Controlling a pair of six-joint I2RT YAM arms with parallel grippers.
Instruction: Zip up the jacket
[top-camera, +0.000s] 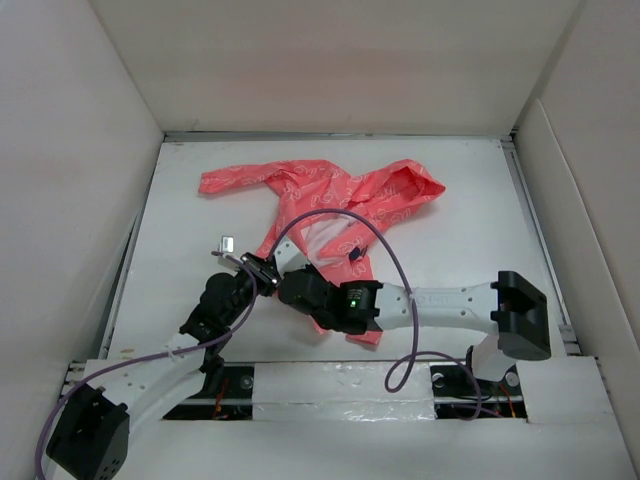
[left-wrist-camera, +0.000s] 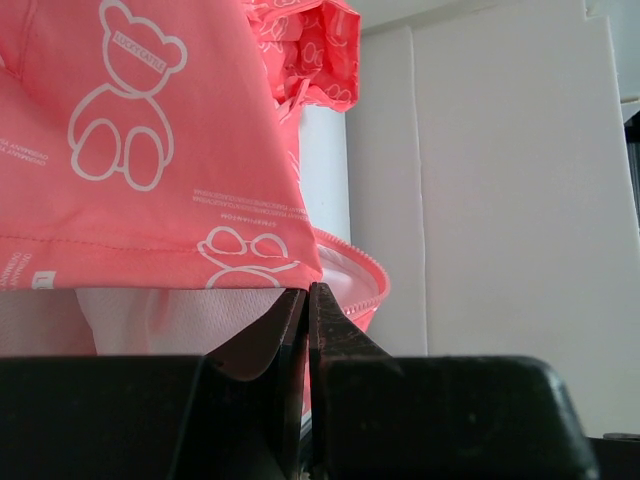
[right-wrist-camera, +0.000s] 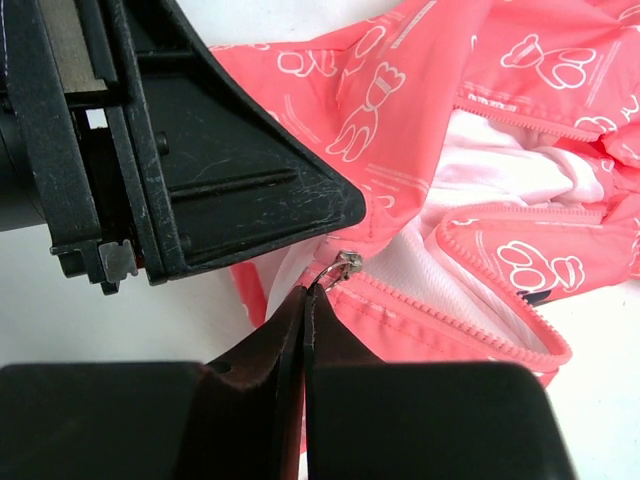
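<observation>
Coral-pink jacket (top-camera: 330, 195) with white bear prints (left-wrist-camera: 125, 95), lettering too small to read; left gripper (left-wrist-camera: 305, 295) clamped shut on hem (left-wrist-camera: 150, 252), right gripper (right-wrist-camera: 305, 297) pinching zipper pull (right-wrist-camera: 345, 265).

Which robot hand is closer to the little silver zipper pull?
The right. The right fingers are shut with the zipper pull pinched at their tips. The left fingers are shut on the hem of the jacket just beside the pull, not on it.

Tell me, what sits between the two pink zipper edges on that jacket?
The jacket shows its pale white lining in that gap; the right wrist view shows it best.
</observation>
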